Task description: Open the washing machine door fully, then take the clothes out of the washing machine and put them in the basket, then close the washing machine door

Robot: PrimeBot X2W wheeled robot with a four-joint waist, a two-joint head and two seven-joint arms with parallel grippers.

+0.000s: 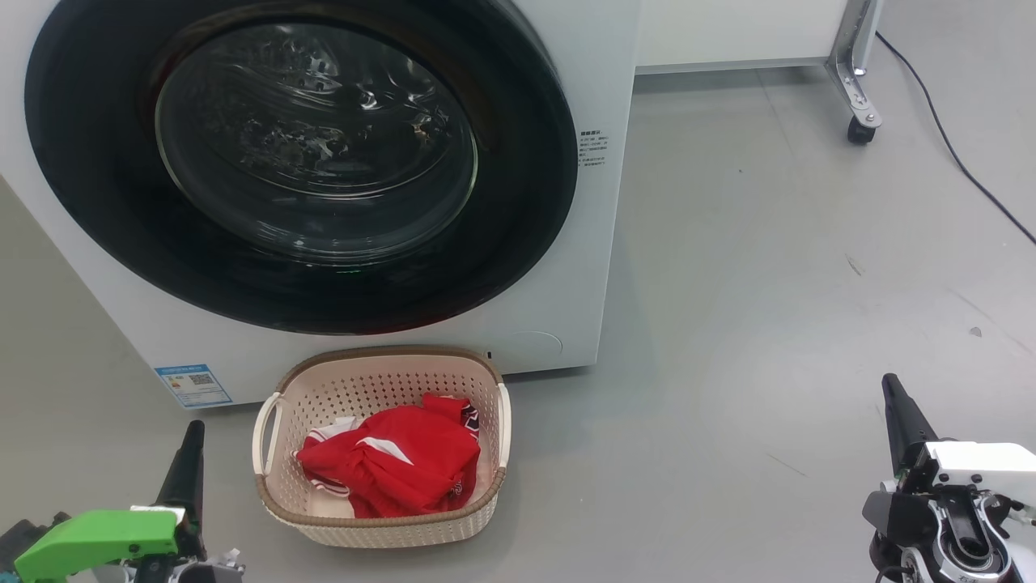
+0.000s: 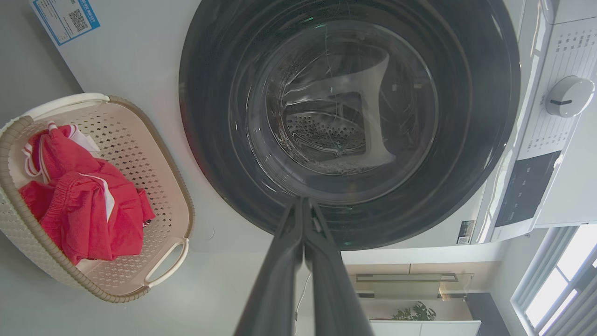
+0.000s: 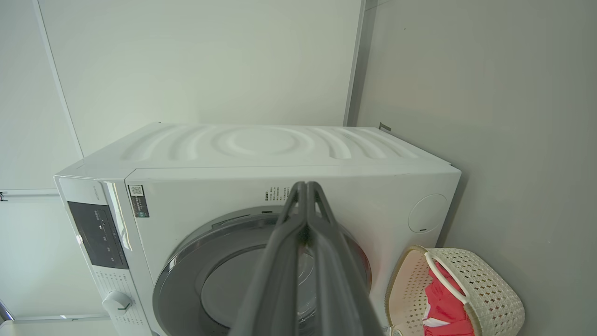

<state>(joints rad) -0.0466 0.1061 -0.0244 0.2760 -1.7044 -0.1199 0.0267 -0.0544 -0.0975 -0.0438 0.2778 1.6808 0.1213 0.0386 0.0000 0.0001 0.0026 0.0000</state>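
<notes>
The white washing machine (image 1: 583,267) fills the upper left of the head view, and its round glossy black door (image 1: 105,194) lies flush against the front, its glass window showing the steel drum. On the floor in front stands the cream basket (image 1: 380,526) holding the red clothes (image 1: 396,461). My left gripper (image 1: 193,433) is shut and empty, low at the left, just left of the basket. At the lower right my right gripper (image 1: 890,385) is shut and empty, well clear of the machine. The left wrist view shows the door (image 2: 210,140), basket (image 2: 154,140) and clothes (image 2: 79,205).
A wheeled metal frame leg (image 1: 858,105) stands at the back right, with a black cable (image 1: 963,166) trailing across the grey floor. The machine's control panel with a white dial (image 2: 569,95) shows in the left wrist view. Open floor lies between the basket and my right gripper.
</notes>
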